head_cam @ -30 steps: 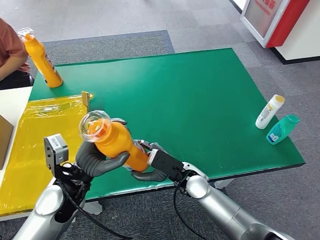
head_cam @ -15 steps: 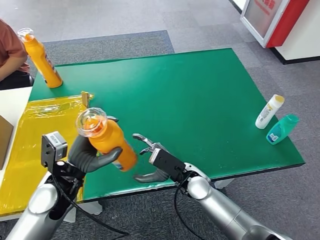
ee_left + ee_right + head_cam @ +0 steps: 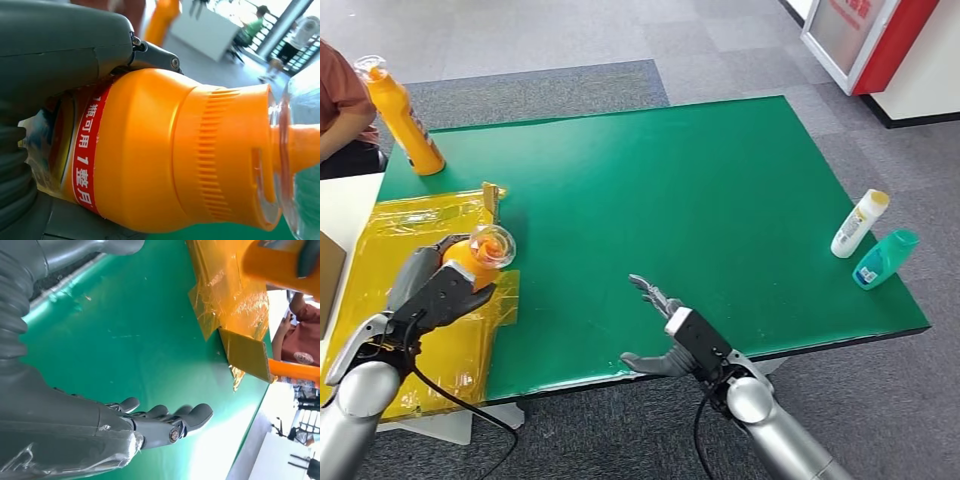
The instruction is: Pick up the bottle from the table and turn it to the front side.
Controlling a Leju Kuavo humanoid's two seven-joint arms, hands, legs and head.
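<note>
An orange bottle with a clear cap stands over the yellow plastic sheet at the table's left. My left hand grips it around the body. In the left wrist view the orange bottle shows a red label band, with my left hand wrapped round it. My right hand hovers open near the green table's front edge, fingers spread and holding nothing. The right wrist view shows my right hand above the green surface, well apart from the orange bottle.
A second orange bottle stands at the table's far left corner, next to a seated person. A white bottle and a teal bottle stand near the right edge. A cardboard piece stands by the yellow sheet.
My left hand has carried the bottle left and down over the yellow sheet. My right hand let go of it and drew back to the right, open.
</note>
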